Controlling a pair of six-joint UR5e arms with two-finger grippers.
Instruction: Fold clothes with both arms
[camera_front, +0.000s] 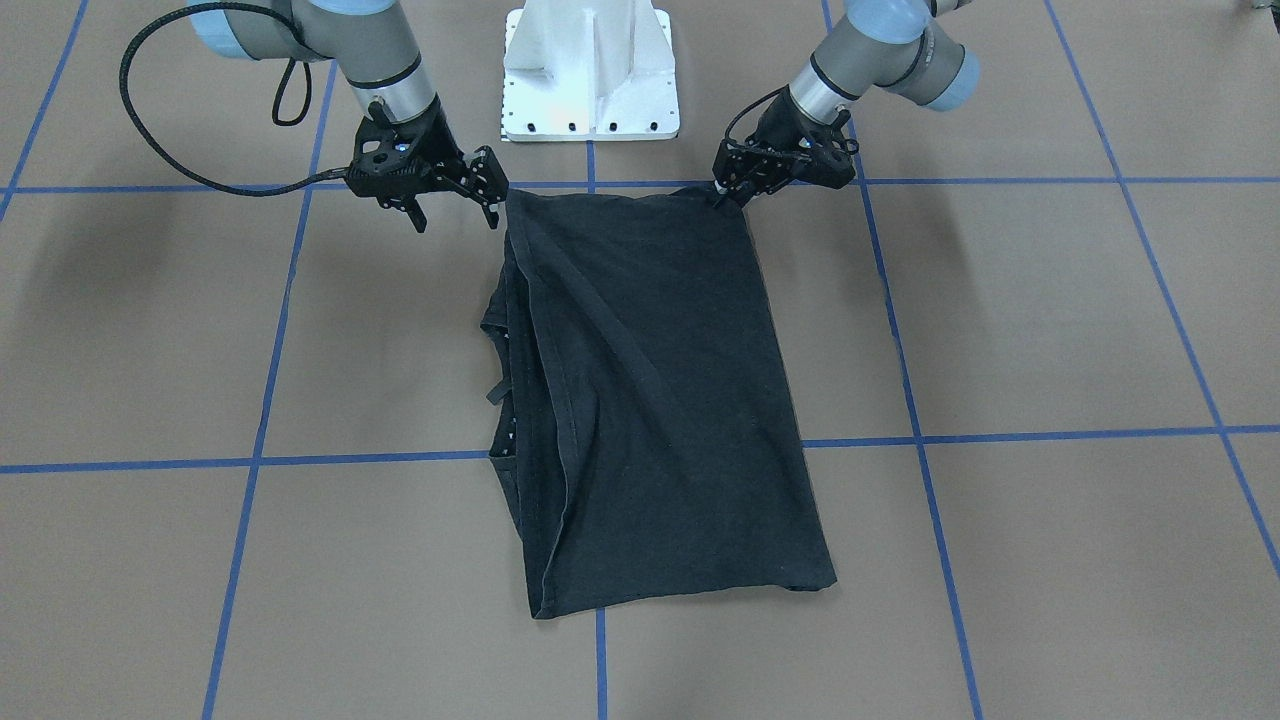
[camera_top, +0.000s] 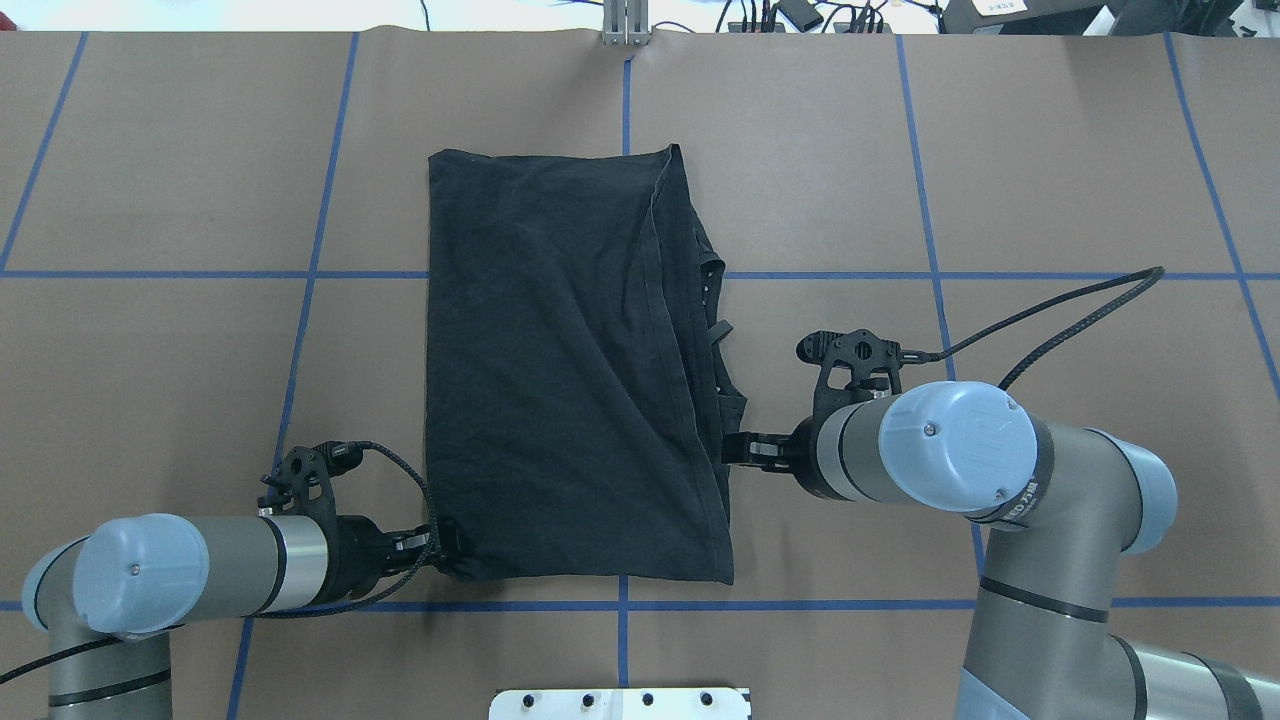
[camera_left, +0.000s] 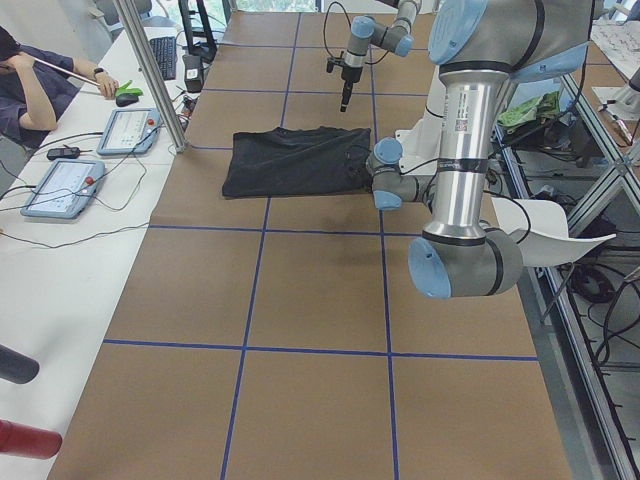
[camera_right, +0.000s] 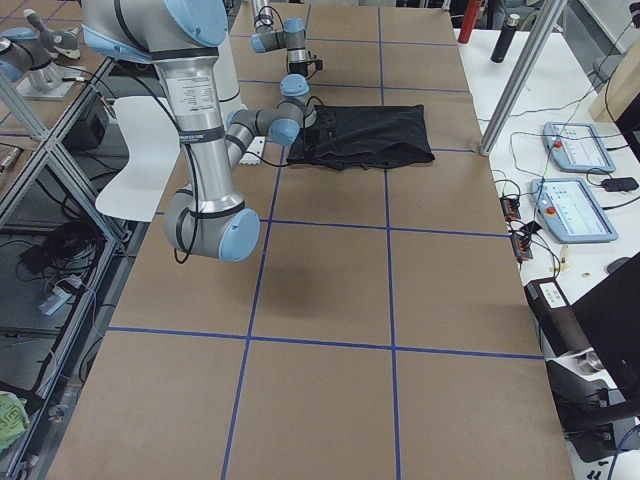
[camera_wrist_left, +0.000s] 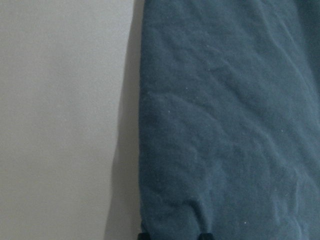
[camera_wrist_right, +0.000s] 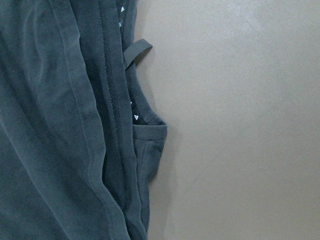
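The T-shirt (camera_front: 650, 400) looked limp and light, best taken at its corners: the left hand (camera_front: 725, 195) was closing on one, the right hand (camera_front: 457, 220) hung spread and empty.

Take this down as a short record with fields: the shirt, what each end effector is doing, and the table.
garment: black T-shirt, folded lengthwise, plain side up, wrinkled, lying on the table
layered edges: on the robot's right side of the shirt
left end effector: closing on the shirt's corner nearest the robot, on its left
right end effector: open, beside the other near corner, not gripping
table: brown surface with a blue tape grid
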